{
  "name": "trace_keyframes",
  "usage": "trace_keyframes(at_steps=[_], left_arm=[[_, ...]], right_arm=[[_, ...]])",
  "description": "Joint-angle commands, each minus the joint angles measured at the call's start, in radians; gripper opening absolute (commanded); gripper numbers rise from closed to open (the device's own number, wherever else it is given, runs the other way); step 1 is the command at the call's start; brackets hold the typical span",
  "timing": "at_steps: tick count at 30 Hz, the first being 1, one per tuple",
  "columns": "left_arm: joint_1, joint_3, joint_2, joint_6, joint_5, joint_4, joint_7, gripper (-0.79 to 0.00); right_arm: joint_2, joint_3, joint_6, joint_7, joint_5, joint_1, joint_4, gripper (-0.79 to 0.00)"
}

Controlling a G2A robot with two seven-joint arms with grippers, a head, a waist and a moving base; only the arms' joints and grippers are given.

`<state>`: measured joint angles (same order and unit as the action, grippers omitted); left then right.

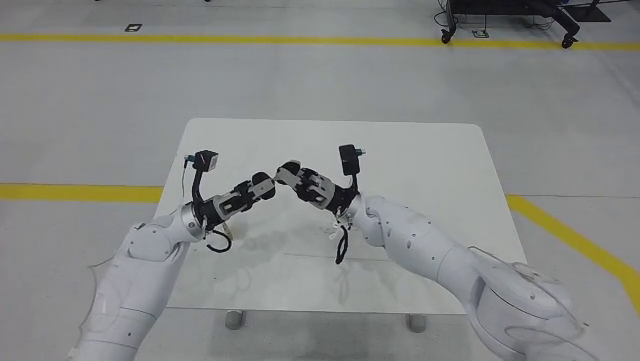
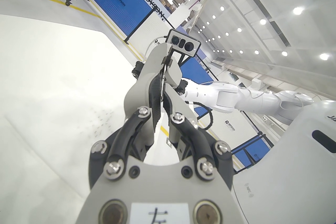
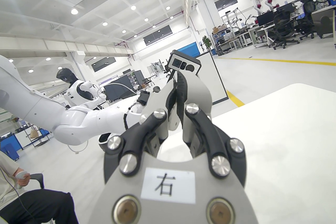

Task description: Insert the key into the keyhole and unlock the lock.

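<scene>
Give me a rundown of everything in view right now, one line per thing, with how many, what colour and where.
table: one, white, beneath both arms.
thin metal piece: one, silvery, pinched between the left gripper's fingers; too small to tell if it is the key.
floor lines: two, yellow, one beyond the table, one running out from behind the table on both sides.
wheeled rack: one, dark, on the floor at the far right.
wrist cameras: two, black, one on each arm, raised above the table.
left gripper: one, grey with black pads, above the table's middle, shut, tip to tip with the other.
right gripper: one, grey with black pads, above the table's middle, shut.
</scene>
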<state>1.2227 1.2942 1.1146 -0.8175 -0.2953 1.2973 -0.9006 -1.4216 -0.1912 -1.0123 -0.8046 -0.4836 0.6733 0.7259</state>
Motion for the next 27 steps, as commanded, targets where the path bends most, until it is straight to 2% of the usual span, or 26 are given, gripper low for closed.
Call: trace_keyframes(at_steps=[1, 8, 22, 23, 24, 27], left_arm=[[0.002, 0.003, -0.002, -0.001, -0.003, 0.000, 0.003, -0.785], [0.004, 0.006, -0.007, 0.001, -0.015, -0.002, 0.006, -0.785], [0.006, -0.001, -0.013, 0.005, 0.005, -0.004, 0.028, -0.785], [0.007, -0.003, -0.013, 0.017, 0.004, -0.005, 0.033, -0.425], [0.006, -0.004, -0.013, 0.028, 0.002, -0.005, 0.035, 0.000], [0.004, 0.000, -0.015, 0.031, -0.012, -0.010, 0.036, 0.000]], right_arm=[[0.003, 0.007, 0.000, 0.006, 0.008, -0.002, 0.001, -0.785], [0.021, 0.021, 0.000, 0.058, 0.049, -0.001, 0.032, -0.785], [0.053, 0.020, 0.000, 0.285, 0.241, 0.002, 0.091, -0.785], [0.055, 0.019, 0.000, 0.297, 0.251, 0.002, 0.094, -0.785], [0.057, 0.018, 0.000, 0.308, 0.259, 0.002, 0.097, -0.785], [0.064, 0.010, 0.000, 0.326, 0.273, 0.002, 0.107, -0.785]])
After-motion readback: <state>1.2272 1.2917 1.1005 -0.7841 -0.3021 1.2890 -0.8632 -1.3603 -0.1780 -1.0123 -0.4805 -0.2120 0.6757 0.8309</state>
